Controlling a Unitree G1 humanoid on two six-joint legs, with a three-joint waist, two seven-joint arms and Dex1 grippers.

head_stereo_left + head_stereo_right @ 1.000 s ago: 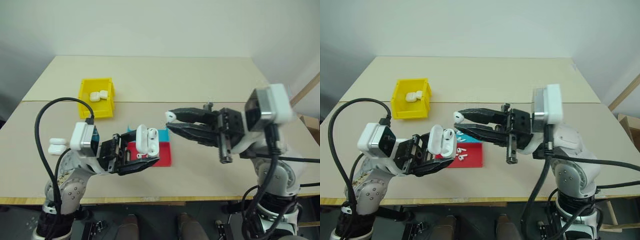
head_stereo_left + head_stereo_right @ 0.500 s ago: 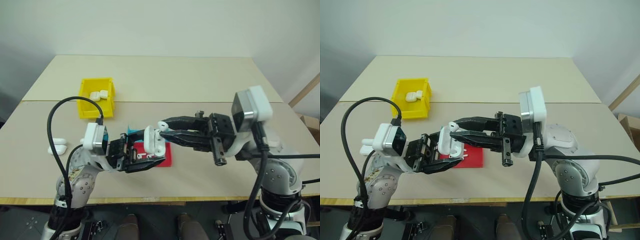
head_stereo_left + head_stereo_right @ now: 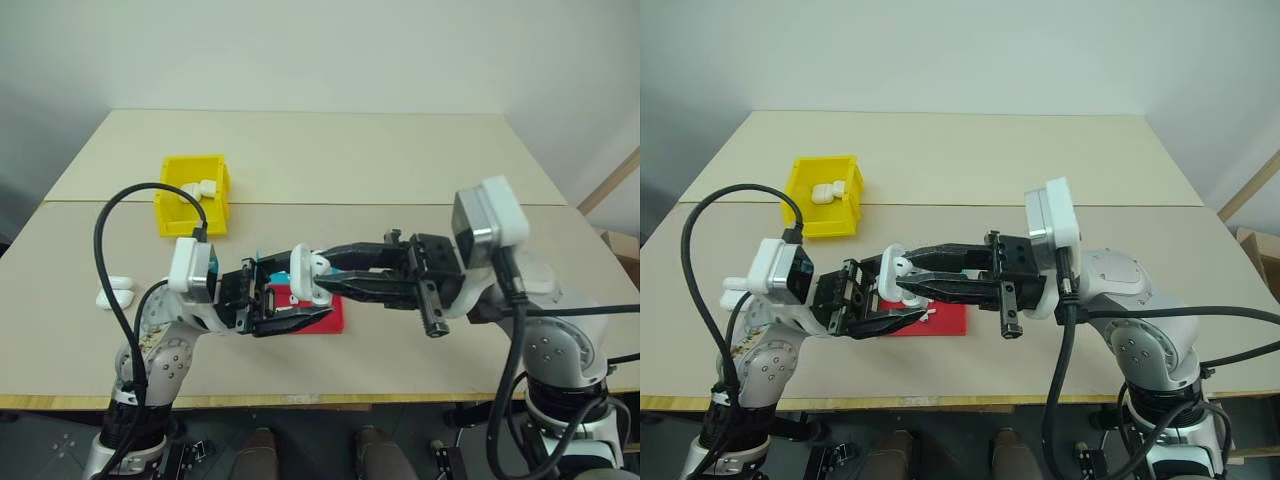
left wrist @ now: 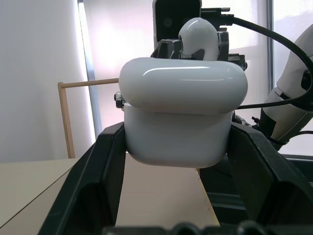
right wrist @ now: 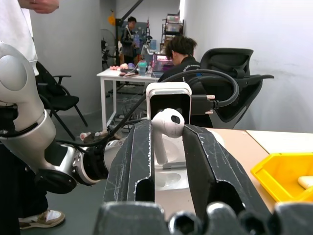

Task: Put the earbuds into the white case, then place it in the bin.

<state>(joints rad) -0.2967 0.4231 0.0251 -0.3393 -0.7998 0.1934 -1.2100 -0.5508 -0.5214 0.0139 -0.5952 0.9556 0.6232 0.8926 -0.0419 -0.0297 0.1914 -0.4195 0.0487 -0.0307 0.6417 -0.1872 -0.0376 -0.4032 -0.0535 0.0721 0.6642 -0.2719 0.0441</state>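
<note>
Beige tabletop [image 3: 400,170], matte and seamed across its middle, against a plain pale wall.

Your white case [image 3: 303,275] is glossy, rounded plastic, held above the table's near half over the flat tray [image 3: 945,320], whose red part shows beneath. Lid hinged open; in the left wrist view the lid sits as a smooth rounded slab over the body [image 4: 178,134], long axis lying across between the fingers.

Your left gripper [image 3: 285,300] is clamped on the case body, black fingers flat against its two sides. That forearm reaches in from the left, gripper pointing right and slightly up.

Your right gripper [image 3: 908,283] comes in from the right, pointing left, roughly level. It pinches one earbud [image 5: 166,125] between its narrowed black fingers, bulb uppermost at the tips, stem pointing down toward the open case. Fingertips sit right at the case mouth; contact cannot be told.

Bin [image 3: 190,195]: bright yellow, tall-walled, rectangular, well apart at the table's far left, with a white case [image 3: 197,189] inside. Another white case [image 3: 115,293] lies on the table near the left edge.
</note>
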